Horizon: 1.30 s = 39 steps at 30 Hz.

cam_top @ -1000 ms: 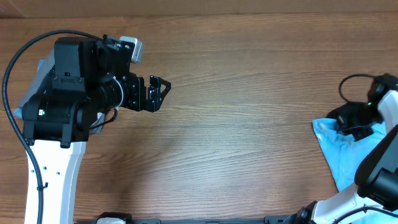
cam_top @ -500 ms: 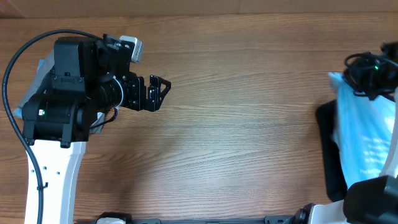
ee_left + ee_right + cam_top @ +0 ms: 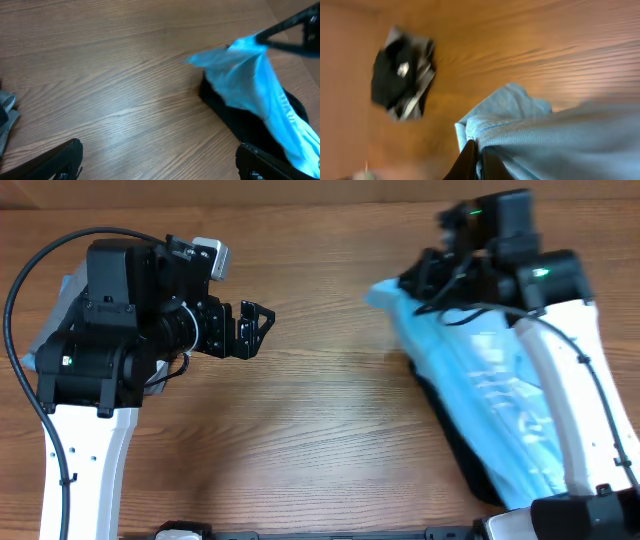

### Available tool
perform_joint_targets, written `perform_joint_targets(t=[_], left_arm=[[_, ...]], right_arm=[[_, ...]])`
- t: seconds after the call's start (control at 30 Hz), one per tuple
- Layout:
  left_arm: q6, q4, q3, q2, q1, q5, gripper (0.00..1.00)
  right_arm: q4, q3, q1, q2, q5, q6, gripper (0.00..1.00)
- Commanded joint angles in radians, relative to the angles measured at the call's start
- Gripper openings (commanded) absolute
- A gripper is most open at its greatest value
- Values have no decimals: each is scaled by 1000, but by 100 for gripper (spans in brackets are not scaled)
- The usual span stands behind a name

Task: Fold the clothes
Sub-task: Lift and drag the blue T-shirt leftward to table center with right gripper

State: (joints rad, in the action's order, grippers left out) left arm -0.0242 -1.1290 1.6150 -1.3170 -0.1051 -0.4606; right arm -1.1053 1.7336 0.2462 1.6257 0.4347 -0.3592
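A light blue T-shirt [image 3: 490, 390] with white print hangs stretched from my right gripper [image 3: 432, 283], which is shut on a bunched edge of it above the table just right of centre. The right wrist view shows the fingers pinched together on the blue fabric [image 3: 530, 130], with my gripper [image 3: 477, 152] at the bottom of the frame. A black garment [image 3: 436, 395] lies under the blue one and shows again in the left wrist view [image 3: 235, 122]. My left gripper [image 3: 258, 330] hovers open over bare wood at the left, its fingers [image 3: 65, 160] wide apart and holding nothing.
Grey and pale blue fabric [image 3: 52, 320] lies at the left edge behind the left arm, and a grey bit [image 3: 7, 107] shows in the left wrist view. A blurred black and grey shape [image 3: 402, 72] sits far off. The wooden table [image 3: 330, 440] spans the view.
My right arm has swung from the right edge up and leftwards, dragging the blue T-shirt and the black garment into the table. The left arm has not moved.
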Motion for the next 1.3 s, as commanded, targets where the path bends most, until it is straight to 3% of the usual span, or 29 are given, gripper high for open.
perform_joint_targets(t=[0.0,0.17,0.4,0.53,0.77,1.13,1.17,1.27], left_arm=[[-6,4,26,-3,-7,-11,100],[-5,-11,26,-3,-7,-11,100],[0,-22,26,-3,-7,-10,100],[2,-21,26,-3,-6,0,100],[2,-23,57,5,26,0,100],[2,-85,163,6,160,0,100],[2,-86,163,6,161,0,100],[2,-86,163,6,161,0,100]], right_arm=[[20,42,107,-33,-150,-46,4],[50,106,101,-40,-203,-60,4],[8,576,-97,-41,-212,-18,4],[13,703,-115,-41,-127,-18,4],[-4,694,49,28,-28,-37,4],[-63,694,385,140,-62,-33,4],[-76,694,400,140,-83,-33,6],[-133,694,427,136,-209,-25,33]])
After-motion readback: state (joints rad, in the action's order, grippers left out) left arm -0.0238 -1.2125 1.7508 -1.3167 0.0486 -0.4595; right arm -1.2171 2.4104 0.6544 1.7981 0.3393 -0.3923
